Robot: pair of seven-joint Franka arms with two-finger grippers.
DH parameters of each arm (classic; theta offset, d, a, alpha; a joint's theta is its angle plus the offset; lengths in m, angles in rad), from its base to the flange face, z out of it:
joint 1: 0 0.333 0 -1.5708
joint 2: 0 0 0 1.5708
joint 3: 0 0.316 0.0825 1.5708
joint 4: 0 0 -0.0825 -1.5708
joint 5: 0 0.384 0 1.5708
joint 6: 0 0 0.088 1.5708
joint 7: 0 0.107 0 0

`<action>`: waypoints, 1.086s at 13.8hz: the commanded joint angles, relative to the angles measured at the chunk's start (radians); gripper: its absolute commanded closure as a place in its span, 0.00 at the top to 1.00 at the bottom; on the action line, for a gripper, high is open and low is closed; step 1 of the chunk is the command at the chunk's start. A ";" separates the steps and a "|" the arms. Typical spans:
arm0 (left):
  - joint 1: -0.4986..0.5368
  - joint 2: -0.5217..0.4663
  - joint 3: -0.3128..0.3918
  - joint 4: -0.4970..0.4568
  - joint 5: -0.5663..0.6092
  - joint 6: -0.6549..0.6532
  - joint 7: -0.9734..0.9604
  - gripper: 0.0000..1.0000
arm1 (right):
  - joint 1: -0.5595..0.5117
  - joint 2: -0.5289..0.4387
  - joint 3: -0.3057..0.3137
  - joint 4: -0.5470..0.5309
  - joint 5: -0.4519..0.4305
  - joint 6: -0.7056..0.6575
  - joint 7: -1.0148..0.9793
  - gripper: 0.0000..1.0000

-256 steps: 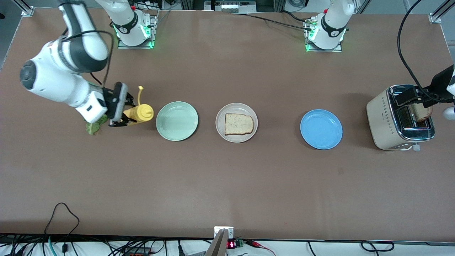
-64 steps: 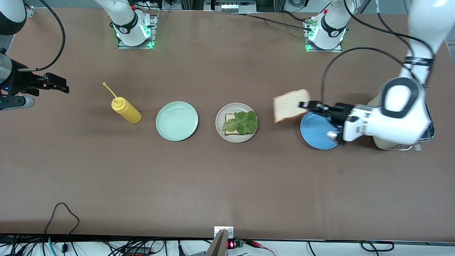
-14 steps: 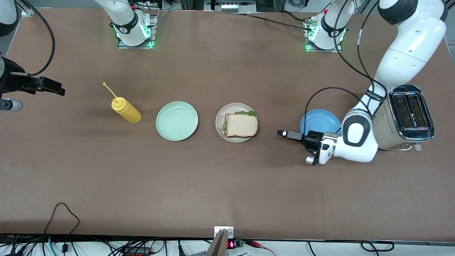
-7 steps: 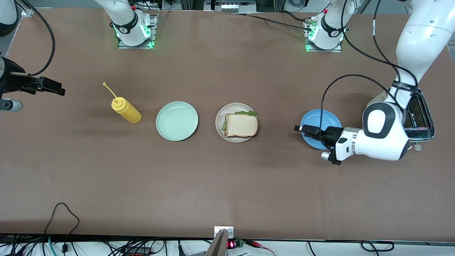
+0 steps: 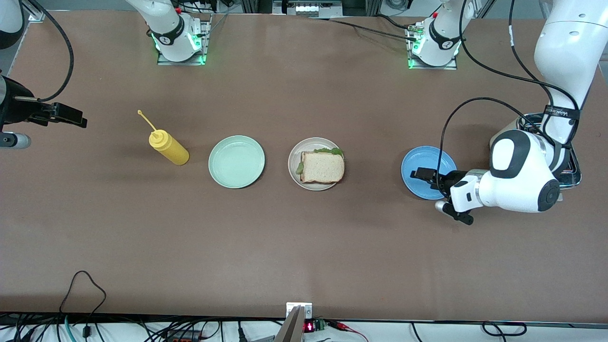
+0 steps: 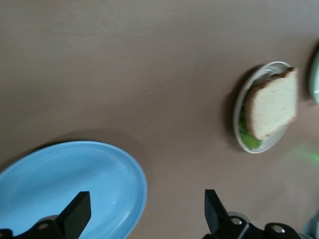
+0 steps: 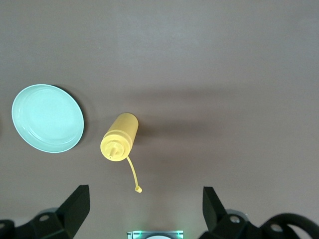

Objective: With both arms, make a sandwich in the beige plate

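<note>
The sandwich [image 5: 322, 166] sits assembled on the beige plate [image 5: 294, 176] at mid-bench, the top slice squared over the lower one and lettuce [image 5: 332, 151] peeking out at the plate's 12 to 1 o'clock edge in the front view.

The left end effector [image 5: 422, 174] hangs over the blue plate [image 5: 418, 161], fingers apart and holding nothing. The right end effector [image 5: 71, 117] waits over the bench at the right arm's end, also spread wide and empty.

Little seems left to do, so the risks are small. The top slice is only resting, so a knock to the bench or plate could slide it off the leaf. If the left arm swings low on its way out, it may catch the blue plate's rim or the toaster [image 5: 572, 166] beside its elbow.

The left wrist view shows the sandwich from the side, with lettuce [image 6: 247, 139] spilling out under the bread, though blur makes it hard to say whether the slice lies flat. The right wrist view shows the mustard bottle [image 7: 118, 136] and mint-green plate [image 7: 47, 118] from above. Only the front view shows both arms.
</note>
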 commanded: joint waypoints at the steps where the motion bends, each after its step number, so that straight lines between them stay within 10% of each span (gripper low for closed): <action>1: -0.157 -0.100 0.199 0.013 0.022 -0.007 -0.011 1.00 | -0.008 0.002 0.005 0.012 0.015 -0.017 -0.010 1.00; 9: -0.393 -0.389 0.599 0.059 0.032 -0.033 -0.019 1.00 | -0.006 0.002 0.005 0.011 0.015 -0.020 -0.012 1.00; 15: -0.246 -0.548 0.480 0.050 0.086 -0.225 -0.234 1.00 | -0.005 0.002 0.006 0.012 0.017 -0.013 -0.012 1.00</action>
